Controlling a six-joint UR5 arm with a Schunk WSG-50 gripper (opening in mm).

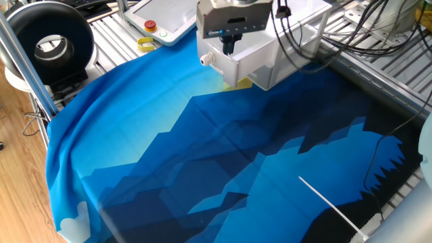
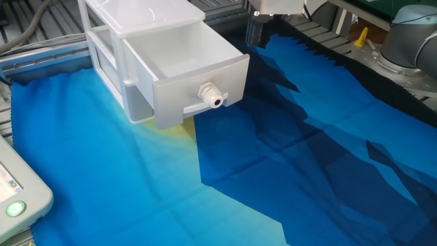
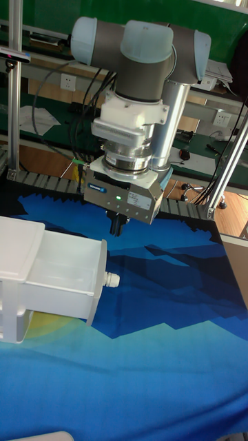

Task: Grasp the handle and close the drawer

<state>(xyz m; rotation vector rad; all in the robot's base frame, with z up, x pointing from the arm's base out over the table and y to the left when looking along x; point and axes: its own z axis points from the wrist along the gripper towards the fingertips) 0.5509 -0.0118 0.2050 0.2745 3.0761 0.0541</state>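
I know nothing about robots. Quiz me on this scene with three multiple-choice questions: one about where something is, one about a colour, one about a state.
1. Where is the gripper relative to the handle?
A. Above it, not touching
B. Clamped around it
C. Inside the drawer

2. What colour is the handle on the drawer front?
A. Black
B. White
C. Red

3. What state is the drawer in?
A. Pushed fully shut
B. Lifted out and lying on the cloth
C. Pulled open

Answers:
1. A: the tall fixed view shows a clear gap between the dark fingertips and the knob below them.
2. B: the small round knob matches the white drawer front.
3. C: the drawer sticks out of its cabinet and you can see into its empty inside.
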